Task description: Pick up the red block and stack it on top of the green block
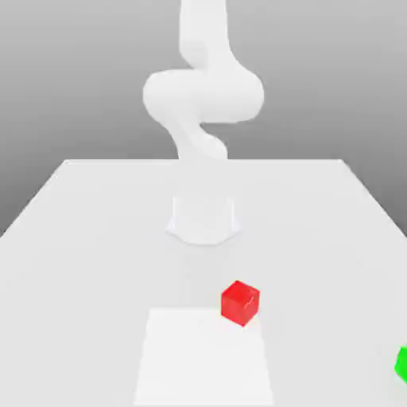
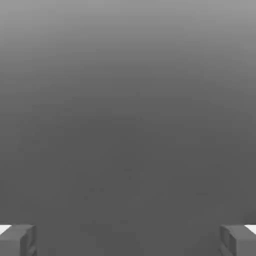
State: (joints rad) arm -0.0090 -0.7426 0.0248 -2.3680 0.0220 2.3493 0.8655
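The red block [image 1: 240, 303] sits on the white table [image 1: 79, 238], in front of the arm's base and slightly toward the exterior view's right. The green block [image 1: 403, 363] lies at the near right edge of that view, partly cut off by the frame. My white arm [image 1: 203, 95] rises from its base at the back middle of the table. In the hand view my gripper [image 2: 128, 241] is open, its grey fingertips [image 2: 17, 240] far apart with nothing between them, facing a plain grey background.
The arm's round base [image 1: 203, 219] stands behind the red block. A slightly brighter square patch [image 1: 205, 358] marks the table's near middle, its far right corner next to the red block. The table's side edges narrow toward the back.
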